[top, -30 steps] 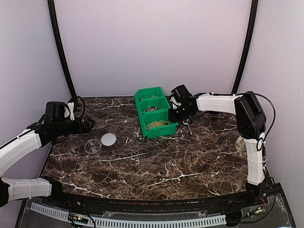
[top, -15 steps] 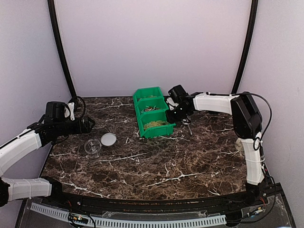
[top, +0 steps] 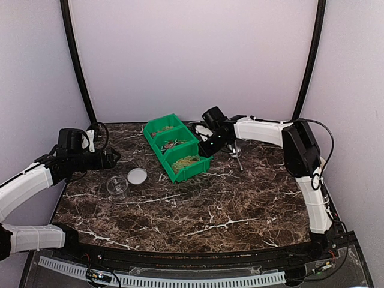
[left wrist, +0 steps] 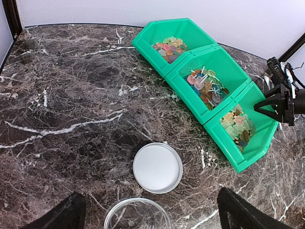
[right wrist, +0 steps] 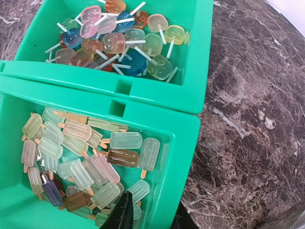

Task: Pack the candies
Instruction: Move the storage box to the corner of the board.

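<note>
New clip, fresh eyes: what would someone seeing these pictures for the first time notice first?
The bright green bin stands out first, set at an angle at the back middle of the dark marble table, its three compartments heaped with coloured candies. The right gripper grips the rim of its near compartment. At the left, the open left gripper hovers over a clear jar with a round white lid beside it.

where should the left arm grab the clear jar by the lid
Probably its round side wall, left pincer coming straight down, a finger each side. The clear jar stands upright, mouth open; the lid lies apart beside it, leaving the wall free.
</note>
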Controlling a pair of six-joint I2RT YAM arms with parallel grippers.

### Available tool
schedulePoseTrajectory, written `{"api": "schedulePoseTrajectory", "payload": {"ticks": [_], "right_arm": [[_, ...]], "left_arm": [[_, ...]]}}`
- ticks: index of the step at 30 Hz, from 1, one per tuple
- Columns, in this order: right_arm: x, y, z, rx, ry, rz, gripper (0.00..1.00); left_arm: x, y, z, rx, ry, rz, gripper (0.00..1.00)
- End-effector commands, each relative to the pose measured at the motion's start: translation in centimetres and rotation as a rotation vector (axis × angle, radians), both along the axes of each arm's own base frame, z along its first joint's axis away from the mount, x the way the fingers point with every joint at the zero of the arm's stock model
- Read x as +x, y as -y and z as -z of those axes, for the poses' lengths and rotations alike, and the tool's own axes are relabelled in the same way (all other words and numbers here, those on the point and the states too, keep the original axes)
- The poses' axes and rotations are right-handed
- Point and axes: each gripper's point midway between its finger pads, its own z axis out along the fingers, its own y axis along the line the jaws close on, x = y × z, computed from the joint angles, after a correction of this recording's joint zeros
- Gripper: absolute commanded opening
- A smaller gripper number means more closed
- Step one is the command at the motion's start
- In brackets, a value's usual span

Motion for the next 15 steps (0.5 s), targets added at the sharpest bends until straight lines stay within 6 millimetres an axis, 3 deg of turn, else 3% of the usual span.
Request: {"api": "schedulePoseTrajectory", "payload": {"ticks": [1, 6, 15], "right_arm": [[-2.1, -2.3, 1.3, -0.057, -0.005, -0.151, 0.23], [-0.9, -2.1, 0.0, -0.071, 0.039, -0.107, 0.30], [0.5, 0.9, -4.8, -0.062, 0.116, 0.157, 0.67]], "left_arm": [[-0.1, 0.3, 0.3, -0.012, 0.000, 0.013, 0.99], [-0.1, 0.3, 0.3, -0.012, -0.002, 0.012, 0.99], [-0.1, 0.2, 0.2, -0.009, 0.004, 0.006, 0.99]]}}
